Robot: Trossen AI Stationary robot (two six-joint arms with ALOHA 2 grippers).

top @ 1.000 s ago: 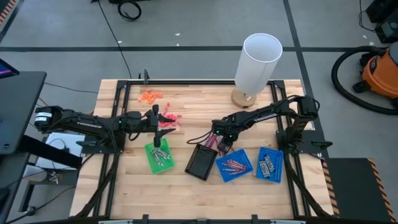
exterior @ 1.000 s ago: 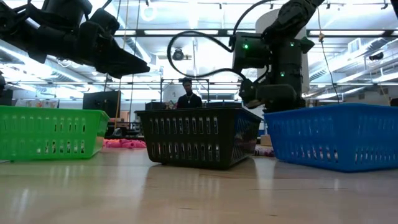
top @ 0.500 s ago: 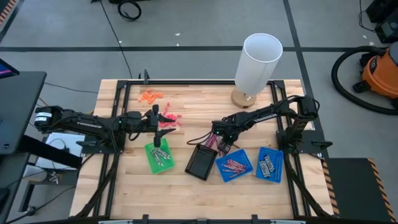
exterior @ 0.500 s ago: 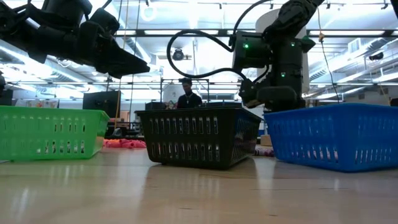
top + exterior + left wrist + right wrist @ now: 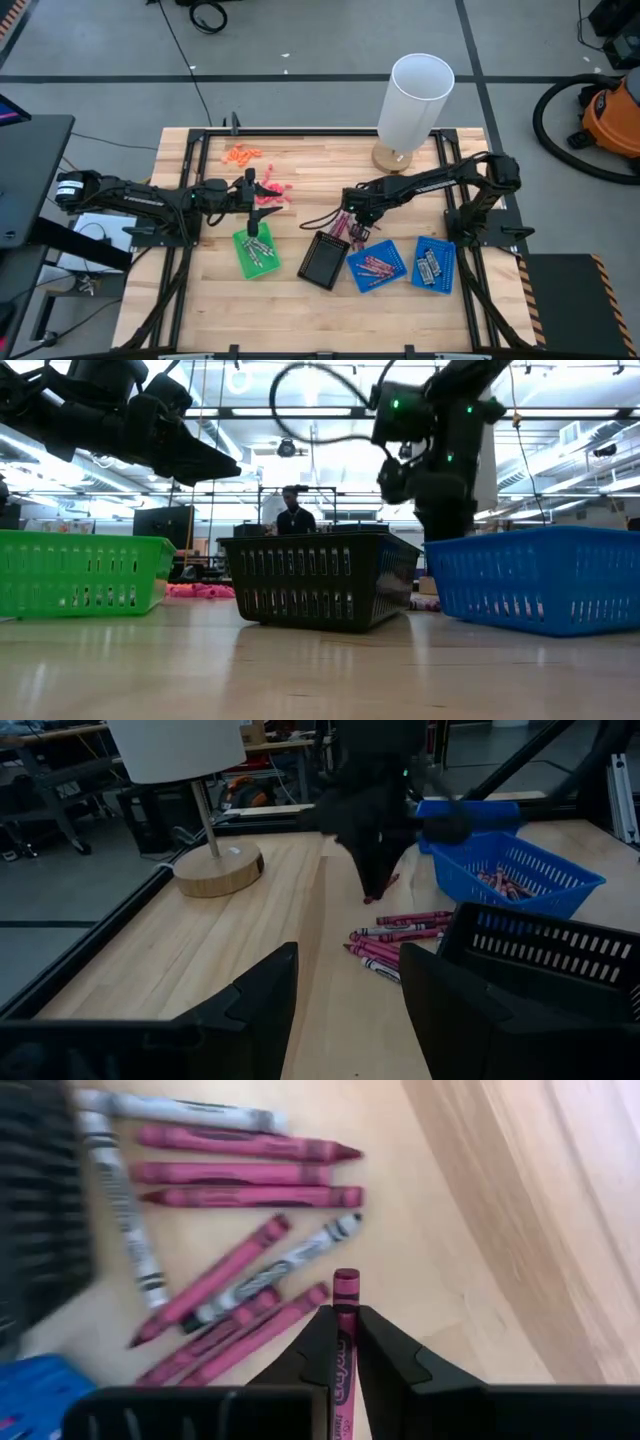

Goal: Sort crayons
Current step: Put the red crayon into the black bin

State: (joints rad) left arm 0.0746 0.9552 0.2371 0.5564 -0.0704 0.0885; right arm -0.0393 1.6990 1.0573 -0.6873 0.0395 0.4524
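The right tool [image 5: 345, 1342] is clamped on a single pink crayon [image 5: 345, 1305], its two fingers [image 5: 320, 1342] pressed to the stick's sides with the crayon's flat end poking out past the fingertips. Below it on the counter [image 5: 310, 170] lie the loose crayons [image 5: 240, 1285], pink and grey sticks scattered at crossing angles; the held one hangs above the pile's near edge and apart from it. In the high view this tool [image 5: 352, 222] sits over the middle of the counter, just behind the black tray [image 5: 324, 262] and the first blue tray [image 5: 373, 266], which holds pink sticks; a second blue tray [image 5: 434, 264] beside it holds grey ones. Bare wood stretches from the pile toward the lamp base [image 5: 394, 158], so that side is open, while the tray walls close in the front.

The left tool [image 5: 252, 196] hangs with its fingers [image 5: 255, 1005] apart above the green tray [image 5: 254, 252], well apart from the pile. Orange bits [image 5: 241, 154] lie near the counter's far left edge.
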